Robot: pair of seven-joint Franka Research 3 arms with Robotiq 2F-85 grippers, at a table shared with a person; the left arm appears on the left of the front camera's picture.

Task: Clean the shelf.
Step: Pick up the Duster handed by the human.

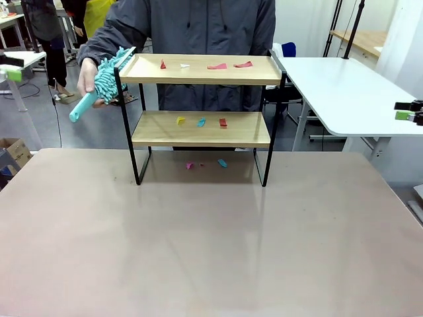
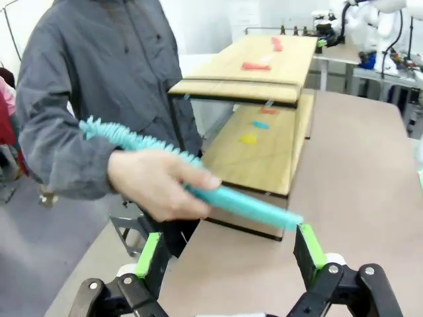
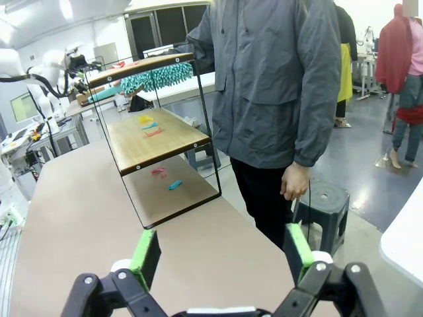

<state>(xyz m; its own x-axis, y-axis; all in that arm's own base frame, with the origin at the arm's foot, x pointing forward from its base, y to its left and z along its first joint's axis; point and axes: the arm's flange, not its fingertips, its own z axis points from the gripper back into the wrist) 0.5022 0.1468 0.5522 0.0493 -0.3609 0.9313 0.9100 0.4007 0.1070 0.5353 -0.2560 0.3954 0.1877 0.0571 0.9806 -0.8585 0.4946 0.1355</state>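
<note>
Front view looks across a workshop room with a grey floor onto the broad beige desk (image 1: 198, 251), whose near half lies bare between the arms. A white table (image 1: 344, 92) stands beyond the right end effector (image 1: 406, 113). Ahead of both end effectors, near the desk's far edge, stands the shelf (image 1: 198, 130), its legs on the desk. Behind it stands a person (image 1: 211, 26), whose hand (image 1: 87, 74) holds a teal duster (image 1: 106, 79) against the top board's end, on the left end effector's (image 2: 230, 234) side. Small coloured scraps (image 1: 201, 122) lie on both boards and on the desk beneath. In the wrist views, each end effector has its fingers spread wide, gripping nothing, the right end effector (image 3: 221, 232) near the desk's side edge.
</note>
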